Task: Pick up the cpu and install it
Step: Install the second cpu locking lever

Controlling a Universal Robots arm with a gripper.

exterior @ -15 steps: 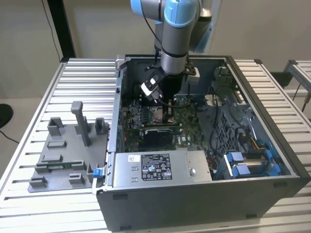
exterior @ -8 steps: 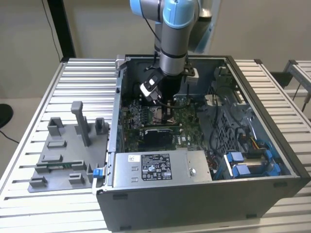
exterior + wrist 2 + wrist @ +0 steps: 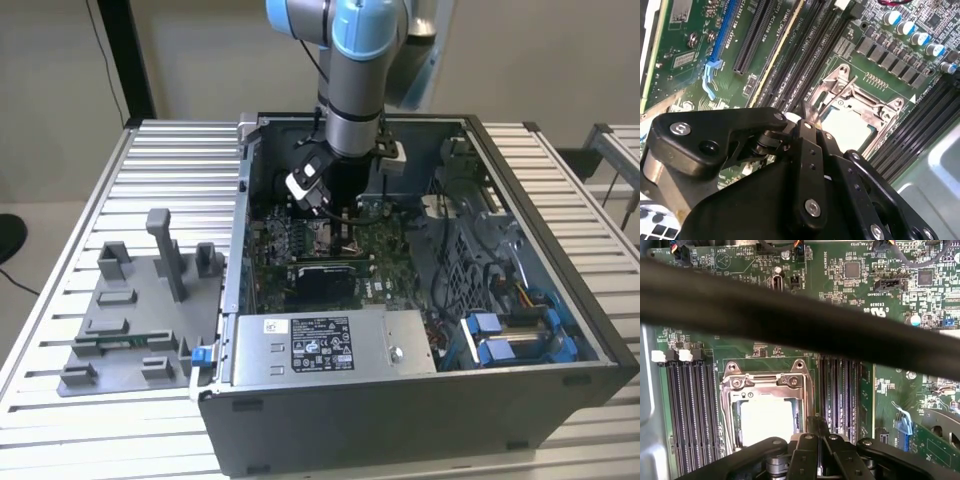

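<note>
The cpu (image 3: 767, 421) is a pale square lying flat inside the metal-framed socket (image 3: 730, 405) on the green motherboard; it also shows as the cpu (image 3: 849, 124) in the second wrist view. My gripper (image 3: 808, 116) hangs low just beside one edge of the socket, its black fingers (image 3: 816, 424) drawn together with no gap between them. A thin metal lever (image 3: 840, 95) of the socket slants up toward the fingertips; whether they pinch it is hidden. In the exterior view the gripper (image 3: 338, 225) reaches down into the open computer case (image 3: 560, 330).
Memory slots (image 3: 687, 410) flank the socket on both sides. A thick black cable (image 3: 790, 320) crosses above the board. A power supply (image 3: 330, 342) sits at the case's front, blue drive bays (image 3: 500, 335) at the exterior view's right. A grey fixture tray (image 3: 130, 320) lies outside, on its left.
</note>
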